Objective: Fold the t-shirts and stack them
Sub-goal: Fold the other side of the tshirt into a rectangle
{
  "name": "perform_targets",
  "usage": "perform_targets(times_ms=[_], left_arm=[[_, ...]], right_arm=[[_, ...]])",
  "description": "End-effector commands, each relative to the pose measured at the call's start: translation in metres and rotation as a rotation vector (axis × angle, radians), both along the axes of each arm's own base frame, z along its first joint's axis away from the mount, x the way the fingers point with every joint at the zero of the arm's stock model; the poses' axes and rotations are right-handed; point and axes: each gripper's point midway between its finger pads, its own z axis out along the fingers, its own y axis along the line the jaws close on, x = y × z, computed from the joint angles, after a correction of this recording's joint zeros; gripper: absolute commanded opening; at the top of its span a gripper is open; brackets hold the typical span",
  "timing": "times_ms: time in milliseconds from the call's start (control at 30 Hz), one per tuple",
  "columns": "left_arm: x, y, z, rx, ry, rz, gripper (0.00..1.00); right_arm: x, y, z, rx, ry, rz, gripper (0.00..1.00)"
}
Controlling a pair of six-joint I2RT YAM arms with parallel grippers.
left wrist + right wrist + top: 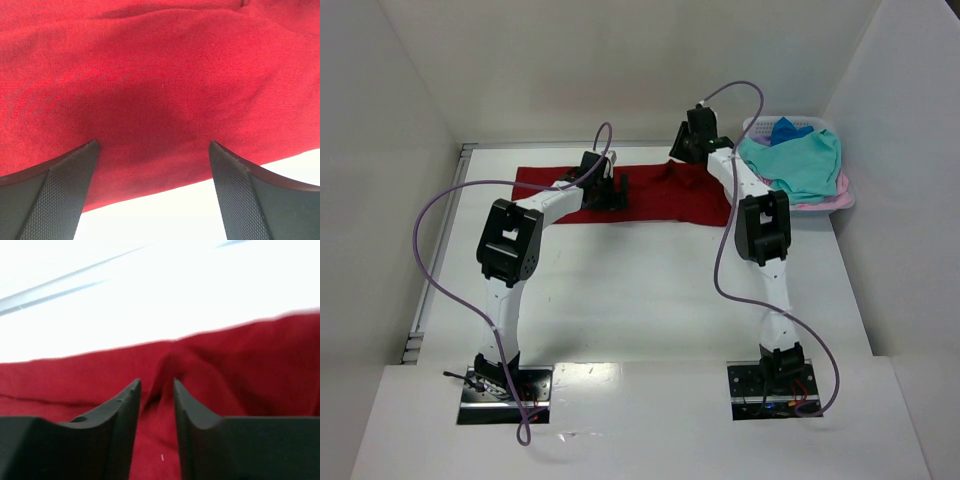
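The white surface fills the middle of the overhead view. Across its upper part lies the dark red t-shirt, spread flat in a long band from upper left toward centre right. The left arm rises from the lower left and the right arm from the lower right; both reach up to that shirt. At the upper right sits a pale basket, holding a teal t-shirt heaped on top, a pink t-shirt showing at its lower edge, and a blue t-shirt peeking at the top. The left claw hangs over the red cloth near its lower hem, jaws spread wide, holding nothing. The right claw sits at the shirt's upper edge, jaws a narrow gap apart around a raised ridge of red cloth; whether they pinch it I cannot tell.
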Motion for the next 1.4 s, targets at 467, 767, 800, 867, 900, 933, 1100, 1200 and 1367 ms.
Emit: perform_targets(times_ms=[467,767,800,867,900,933,1100,1200,1367], left_arm=[[-0.011,-0.003,-0.011,0.000,0.075,-0.036,0.99],[0.001,-0.018,0.008,-0.053,0.050,-0.073,0.99],[0.001,-0.018,0.008,-0.053,0.050,-0.073,0.99],[0.001,-0.018,0.008,-0.053,0.050,-0.073,0.99],[0.001,-0.017,0.008,-0.047,0.047,-0.080,0.99],[0.000,-0.017,0.003,-0.045,0.056,-0.079,0.99],[0.000,-0.017,-0.002,-0.042,0.065,-0.079,0.99],[0.000,-0.017,-0.005,-0.039,0.073,-0.079,0.99],[0.001,-0.012,-0.010,-0.036,0.082,-0.069,0.99]], right_arm=[[-0.039,-0.041,0.063,-0.024,-0.081,-0.063,0.66],[-0.068,-0.064,0.024,0.016,-0.014,-0.084,0.67],[-0.066,-0.063,0.023,0.016,-0.014,-0.084,0.67],[-0.059,-0.060,0.016,0.014,-0.009,-0.070,0.62],[-0.056,-0.060,0.014,0.014,-0.008,-0.070,0.60],[-0.051,-0.057,0.018,0.022,-0.020,-0.063,0.56],[-0.044,-0.052,-0.007,0.024,0.032,-0.046,0.56],[-0.042,-0.050,-0.009,0.038,0.032,-0.045,0.56],[-0.032,-0.043,-0.011,0.069,0.017,-0.038,0.56]])
